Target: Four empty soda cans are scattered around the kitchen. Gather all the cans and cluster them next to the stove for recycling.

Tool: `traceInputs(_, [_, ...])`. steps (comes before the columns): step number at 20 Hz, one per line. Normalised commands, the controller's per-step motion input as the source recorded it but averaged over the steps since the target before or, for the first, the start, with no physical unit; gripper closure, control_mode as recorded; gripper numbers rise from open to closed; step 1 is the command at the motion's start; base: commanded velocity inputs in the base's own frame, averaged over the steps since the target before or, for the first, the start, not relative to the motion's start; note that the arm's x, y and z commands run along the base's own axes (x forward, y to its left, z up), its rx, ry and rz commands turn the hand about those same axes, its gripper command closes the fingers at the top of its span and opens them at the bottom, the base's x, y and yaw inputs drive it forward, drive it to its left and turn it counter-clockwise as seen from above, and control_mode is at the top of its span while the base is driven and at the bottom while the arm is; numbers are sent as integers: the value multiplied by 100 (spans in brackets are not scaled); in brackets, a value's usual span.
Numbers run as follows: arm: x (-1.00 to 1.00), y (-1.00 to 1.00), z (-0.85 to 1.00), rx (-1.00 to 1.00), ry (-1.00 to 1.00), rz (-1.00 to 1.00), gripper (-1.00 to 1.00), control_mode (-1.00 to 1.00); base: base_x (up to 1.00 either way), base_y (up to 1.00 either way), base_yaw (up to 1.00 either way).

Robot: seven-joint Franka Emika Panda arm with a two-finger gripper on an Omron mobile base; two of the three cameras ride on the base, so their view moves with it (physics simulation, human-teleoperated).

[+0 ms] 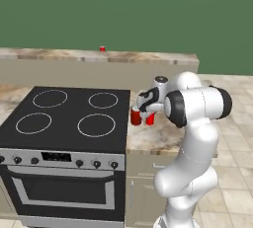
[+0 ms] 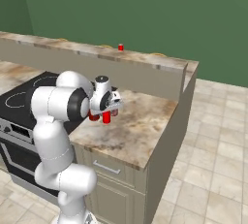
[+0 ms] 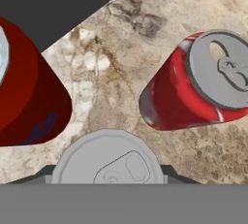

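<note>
From my station, the fourth can on the far ledge is too small to read. My gripper covers the tops of the cans beside the stove; the hand view's edge crops one can.

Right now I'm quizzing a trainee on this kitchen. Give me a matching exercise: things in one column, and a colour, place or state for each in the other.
1 stove
2 lone can
3 wall
4 pincer

a green
b on the back ledge
c shut on a can
d black top, white rings

Pairs: 1-d, 2-b, 3-a, 4-c
</note>
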Motion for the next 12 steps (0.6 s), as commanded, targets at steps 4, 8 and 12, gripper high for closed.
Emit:
traceInputs(4, [-5,0,-24,0,10,-4,100,-100,0,0,0])
traceInputs(8, [-10,3,-30,0,16,-6,-100,-100,0,0,0])
traceInputs(12, [-22,0,-23,0,15,-8,-100,-100,0,0,0])
